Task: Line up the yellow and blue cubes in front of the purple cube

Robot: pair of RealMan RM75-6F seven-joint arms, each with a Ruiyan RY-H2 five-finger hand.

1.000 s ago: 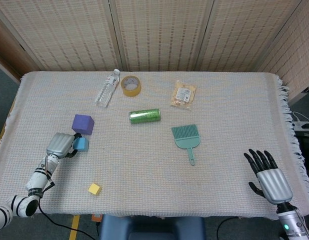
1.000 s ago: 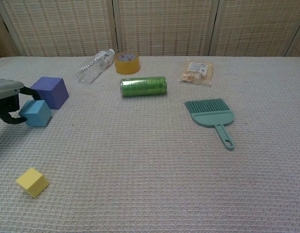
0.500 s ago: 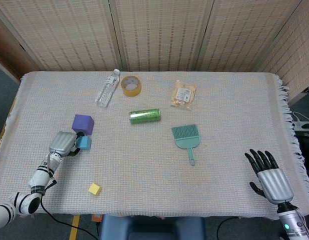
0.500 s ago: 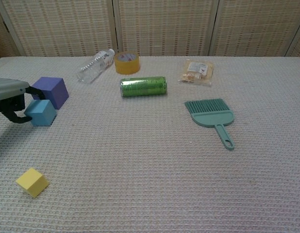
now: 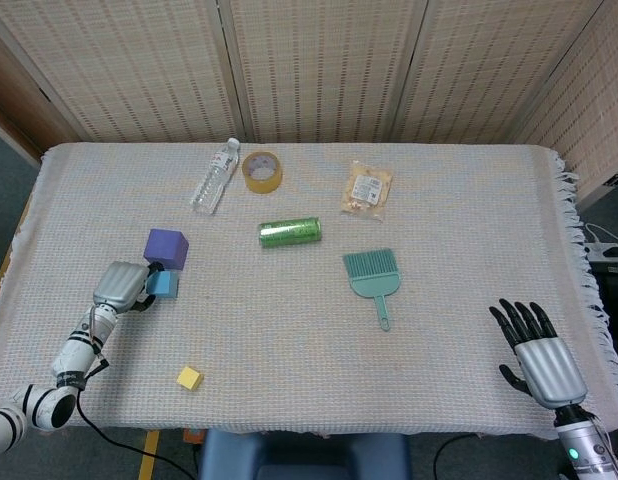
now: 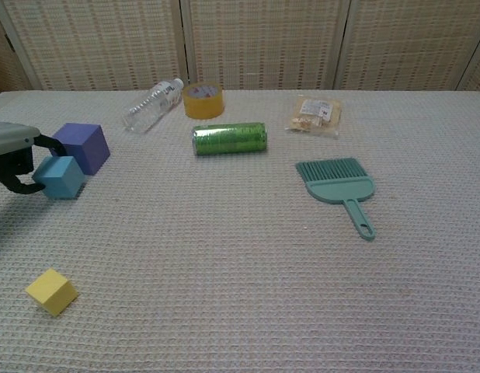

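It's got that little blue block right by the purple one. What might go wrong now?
The left hand holds the blue cube right against the purple cube, so a push could shove the purple one out of place. The yellow cube lies apart near the table's front edge; a clumsy grab might knock it off.

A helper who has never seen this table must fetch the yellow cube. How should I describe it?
Look at the near left corner of the cloth-covered table. The yellow cube sits alone there, nearer than the blue cube and purple cube; it is the smallest block.
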